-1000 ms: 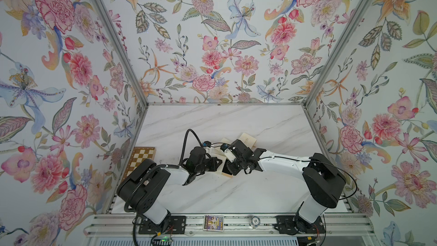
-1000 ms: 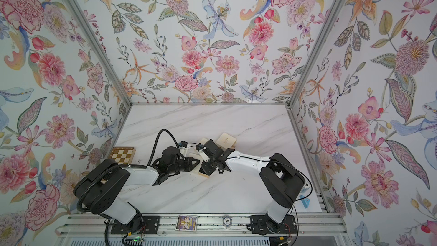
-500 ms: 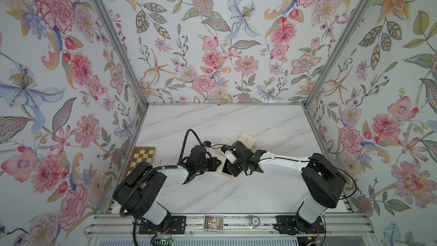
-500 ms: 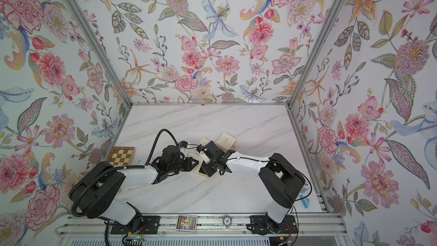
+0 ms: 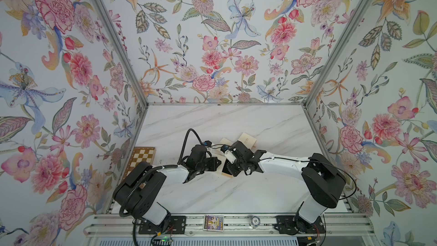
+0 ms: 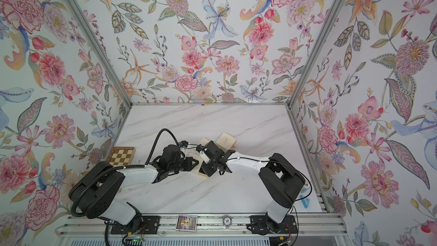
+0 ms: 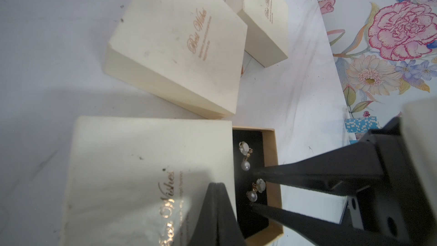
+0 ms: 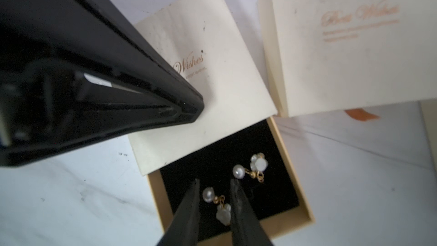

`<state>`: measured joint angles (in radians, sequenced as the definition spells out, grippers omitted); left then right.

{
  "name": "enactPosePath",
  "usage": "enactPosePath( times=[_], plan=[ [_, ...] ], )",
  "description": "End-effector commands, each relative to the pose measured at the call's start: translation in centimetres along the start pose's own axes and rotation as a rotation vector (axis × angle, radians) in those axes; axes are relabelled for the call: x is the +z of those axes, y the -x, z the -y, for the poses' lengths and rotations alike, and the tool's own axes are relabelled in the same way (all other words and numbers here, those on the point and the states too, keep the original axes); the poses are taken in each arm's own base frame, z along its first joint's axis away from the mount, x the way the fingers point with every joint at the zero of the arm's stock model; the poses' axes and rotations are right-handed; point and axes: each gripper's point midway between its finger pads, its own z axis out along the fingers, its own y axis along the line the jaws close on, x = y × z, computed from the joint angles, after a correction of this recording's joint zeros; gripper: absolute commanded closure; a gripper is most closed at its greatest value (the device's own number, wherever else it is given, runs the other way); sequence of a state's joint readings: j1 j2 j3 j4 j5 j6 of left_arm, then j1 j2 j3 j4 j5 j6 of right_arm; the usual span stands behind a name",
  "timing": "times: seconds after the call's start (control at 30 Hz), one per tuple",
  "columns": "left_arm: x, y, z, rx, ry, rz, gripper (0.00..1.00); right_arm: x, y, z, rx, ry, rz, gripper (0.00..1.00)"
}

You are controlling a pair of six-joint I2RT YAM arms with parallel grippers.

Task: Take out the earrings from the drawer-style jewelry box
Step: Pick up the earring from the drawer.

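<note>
Though tiny, pearly gold-linked earrings (image 8: 259, 164)

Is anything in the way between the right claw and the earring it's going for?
Nothing visible. The right claw is open, straddling one pearl earring lying in the pulled-out drawer. The cream sleeve covers only the drawer's other end; the shut left claw rests on it, off to the side.

Three walls (image 5: 212, 43) papered with large pink, orange and blue flowers on a pale ground enclose the space, joined at the back corners by bare metal posts (image 5: 115, 43). The counter (image 5: 224, 124) is white marble with faint grey veins, evenly lit. A slotted aluminium rail (image 5: 350, 223) runs along its near edge.
</note>
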<state>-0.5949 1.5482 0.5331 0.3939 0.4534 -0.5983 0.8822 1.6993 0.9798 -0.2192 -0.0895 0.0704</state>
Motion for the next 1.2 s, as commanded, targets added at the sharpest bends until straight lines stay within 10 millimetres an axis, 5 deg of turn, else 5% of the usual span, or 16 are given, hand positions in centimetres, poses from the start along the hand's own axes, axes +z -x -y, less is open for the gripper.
enactPosePath(
  times=[0.0, 1.17],
  plan=[
    [-0.31, -5.59, -5.24, -0.073, 0.192, -0.175, 1.0, 0.64, -1.1, -0.1, -0.013, 0.006, -0.033, 0.75],
    [-0.1, -5.87, -5.25, -0.088, 0.179, -0.174, 1.0, 1.0, -1.07, -0.33, -0.006, 0.016, -0.038, 0.84]
  ],
)
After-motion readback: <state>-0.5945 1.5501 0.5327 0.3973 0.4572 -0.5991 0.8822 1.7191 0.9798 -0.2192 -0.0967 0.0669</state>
